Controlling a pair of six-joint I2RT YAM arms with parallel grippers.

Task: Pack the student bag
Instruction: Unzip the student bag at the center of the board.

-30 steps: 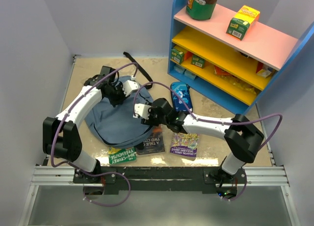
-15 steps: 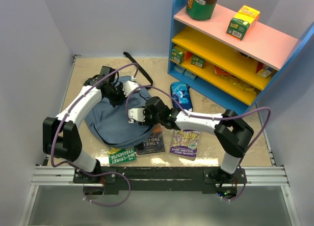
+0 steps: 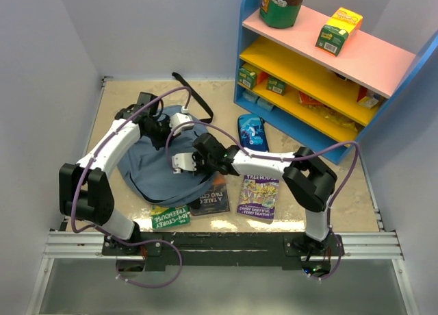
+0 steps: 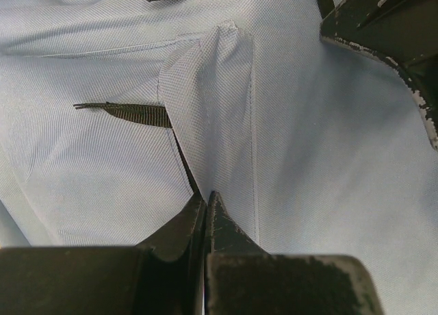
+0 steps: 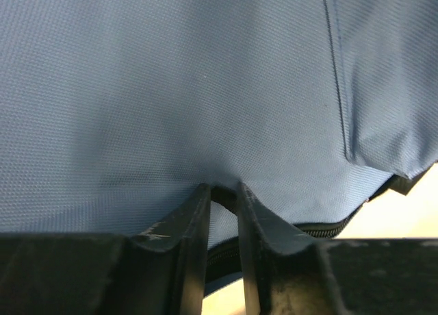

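Left end effector [image 4: 207,197] clamped on raised fold of student bag [image 3: 150,171], which lies left-centre on counter [image 3: 222,99]. Right end effector [image 5: 224,190] narrow, pinching fabric near zipper edge. Bag soft, limp, probably light; grasp folds or rim, not flat cloth.

Top view: left arm [image 3: 113,144] rises from its base, folds at a dark elbow and reaches forward and inward. Its wrist is angled down, so that the left gripper [image 3: 169,129] points onto the student bag [image 3: 147,172]. Left wrist view: both fingers [image 4: 183,227] meet tip to tip, pinching a raised fold of fabric that runs away ahead of the gripper. Right arm [image 3: 263,166] is bent sharply at its elbow and stretches low across toward the left arm, placing the right gripper [image 3: 179,162] nearer the bases than the left gripper. Right wrist view: its jaws stand close together, a short black strip lying between them.
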